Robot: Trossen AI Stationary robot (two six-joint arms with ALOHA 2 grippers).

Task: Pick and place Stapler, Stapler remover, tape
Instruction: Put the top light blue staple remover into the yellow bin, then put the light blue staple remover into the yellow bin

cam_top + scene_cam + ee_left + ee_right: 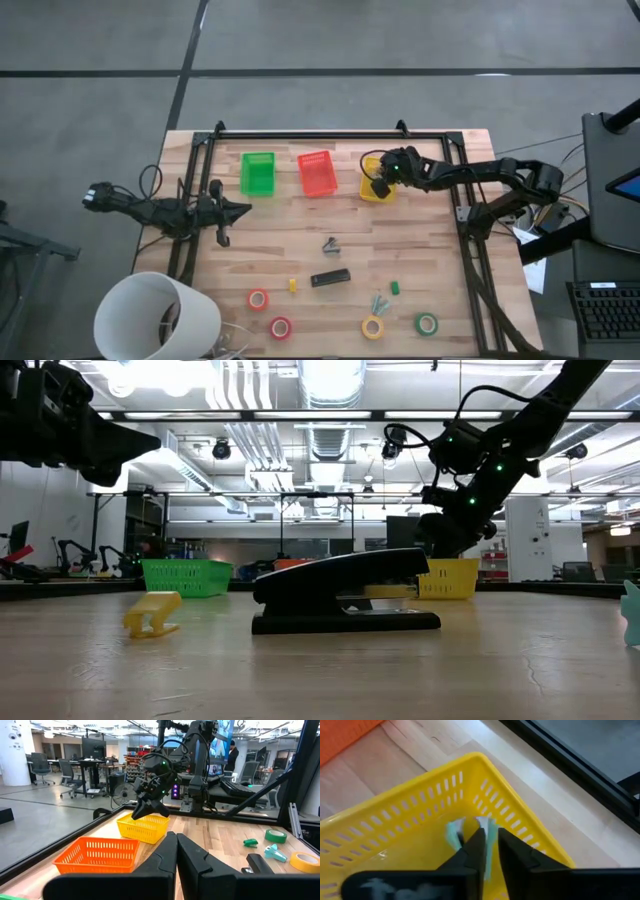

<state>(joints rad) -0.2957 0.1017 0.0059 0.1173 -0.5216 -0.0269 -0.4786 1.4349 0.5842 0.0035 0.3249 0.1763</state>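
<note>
Thing in hand: a small pale teal plastic piece, probably a staple remover, is being shown blurred between the jaws of the right gripper.
Right jaws: a narrow gap is being shown; whether the piece is being clamped or let go cannot be told.
Right arm pose: it is being stretched across the counter, wrist pitched down, the gripper hanging over the yellow plastic mesh basket.
Left gripper: it is being kept waiting at the counter's left edge, jaws together on nothing.
Black bar-shaped stapler: it is lying mid-counter, well apart from both grippers.
4 ring-shaped tape rolls: they are lying along the near edge.
Handling, stapler: it is being judged stiff, fairly heavy and smooth; its narrow middle, across the width, is being favoured.
Handling, tape: the rolls are being judged light and rigid; a pinch across 1 wall is being favoured.
</note>
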